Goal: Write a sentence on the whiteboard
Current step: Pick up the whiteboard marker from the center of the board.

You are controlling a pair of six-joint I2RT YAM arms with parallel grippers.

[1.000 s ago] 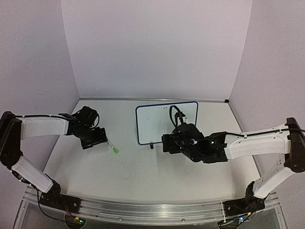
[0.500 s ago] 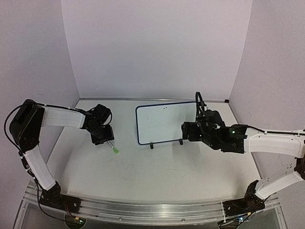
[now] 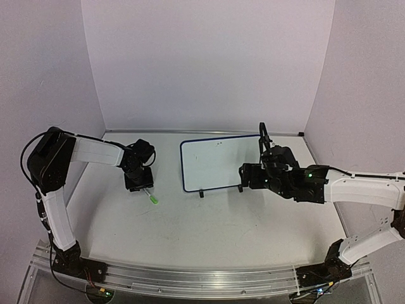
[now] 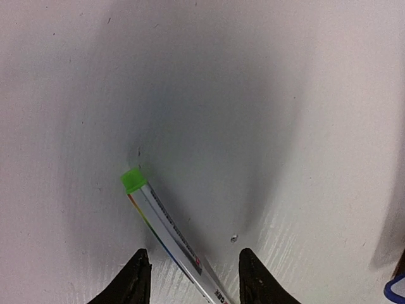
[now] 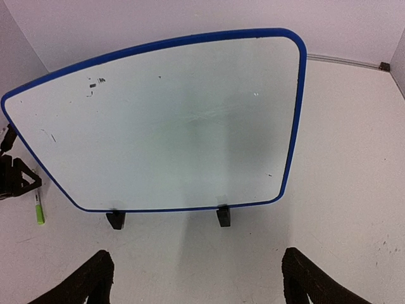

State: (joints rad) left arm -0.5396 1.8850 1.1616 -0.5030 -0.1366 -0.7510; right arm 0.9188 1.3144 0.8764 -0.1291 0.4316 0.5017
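The whiteboard (image 3: 218, 163) stands on two black feet at mid-table, blue-rimmed; in the right wrist view the whiteboard (image 5: 164, 126) takes up the upper left and middle of the frame. The sentence is out of view: the board's face bears only a few small dark specks. A white marker with a green cap (image 3: 152, 198) lies on the table to the left of the board. My left gripper (image 3: 143, 187) is low over the marker (image 4: 164, 225), which runs between its open fingers (image 4: 136, 278) with a gap on each side. My right gripper (image 3: 247, 176) is wide open in front of the board's right foot, holding nothing (image 5: 199, 282).
The board's black feet (image 5: 116, 220) (image 5: 223, 216) rest on the table. Pale walls close the table at the back and both sides, with a metal strip (image 5: 342, 60) along the back edge. The marker (image 5: 39, 209) and left gripper (image 5: 12, 174) lie left of the board.
My left gripper slid right over the marker and its jaws narrowed. My right arm swung from the board's lower middle to its right end, uncovering the board.
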